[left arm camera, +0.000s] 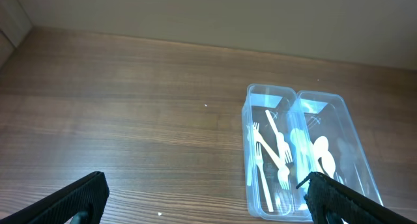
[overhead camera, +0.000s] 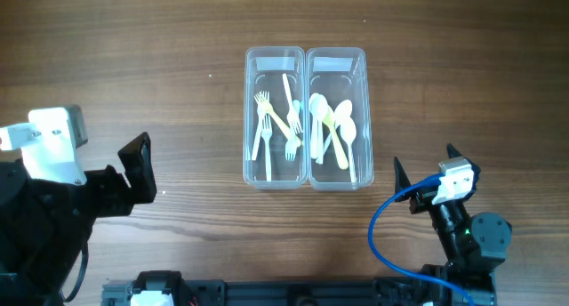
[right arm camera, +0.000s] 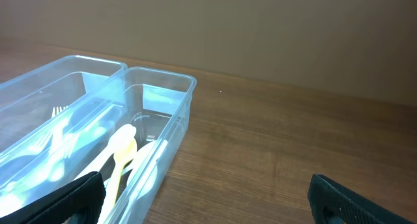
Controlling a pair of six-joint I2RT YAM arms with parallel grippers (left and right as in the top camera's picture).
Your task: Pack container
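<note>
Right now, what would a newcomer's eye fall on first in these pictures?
Two clear containers sit side by side in the middle of the wooden table: the left container holds pale forks, the right container pale spoons. The left fingers and right fingers are open and empty, apart from both.

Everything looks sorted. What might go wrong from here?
The fork bin and spoon bin stand side by side; a nudge from the open left tool or right tool might shove both. The forks lie crossed, so lifting one may drag others.
</note>
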